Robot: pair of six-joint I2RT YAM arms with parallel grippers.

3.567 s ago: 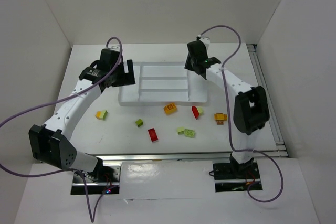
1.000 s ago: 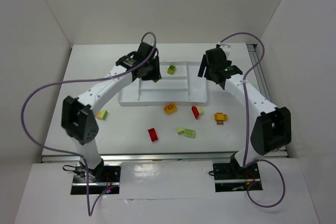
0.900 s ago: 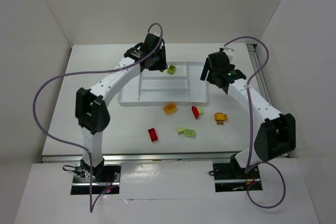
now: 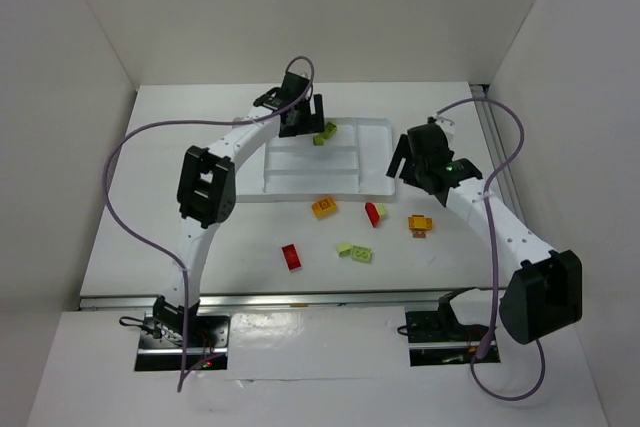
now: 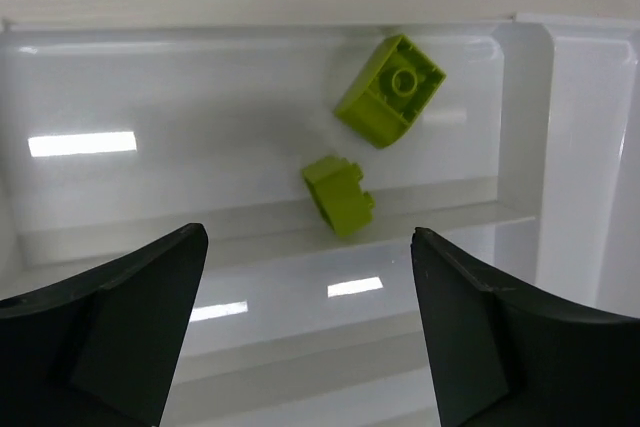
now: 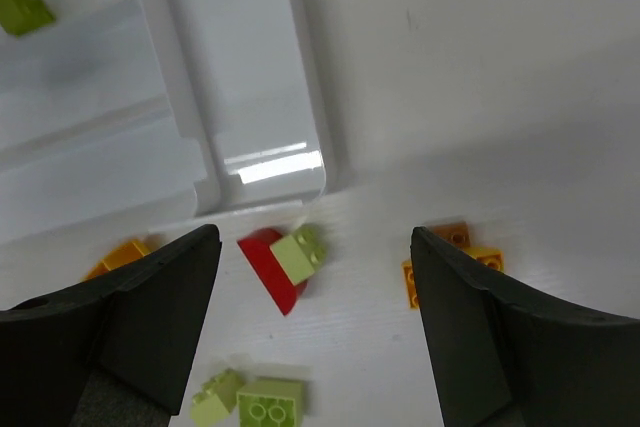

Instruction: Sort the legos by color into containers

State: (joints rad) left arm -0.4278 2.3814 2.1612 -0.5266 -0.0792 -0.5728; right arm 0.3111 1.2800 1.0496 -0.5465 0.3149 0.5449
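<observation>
The white tray (image 4: 375,185) lies mid-table, and its far compartment (image 5: 180,97) holds two lime green legos (image 5: 390,90) (image 5: 338,195). My left gripper (image 5: 308,239) hovers open just above them, nothing between its fingers; from above it (image 4: 312,119) is at the tray's far edge. My right gripper (image 6: 315,239) is open over the table by the tray's near right corner (image 6: 318,172). Below it lie a red lego with a pale green one on it (image 6: 272,265), an orange lego (image 6: 450,265) and a pale green pair (image 6: 250,402).
Loose on the table in front of the tray are an orange lego (image 4: 323,207), a red one (image 4: 291,256), a green pair (image 4: 355,251) and an orange one (image 4: 420,223). The left arm's elbow (image 4: 205,187) stands left of the tray. White walls enclose the table.
My left gripper opened and let a lime green lego drop into the far compartment beside the other. The right arm swung toward the near right of the tray.
</observation>
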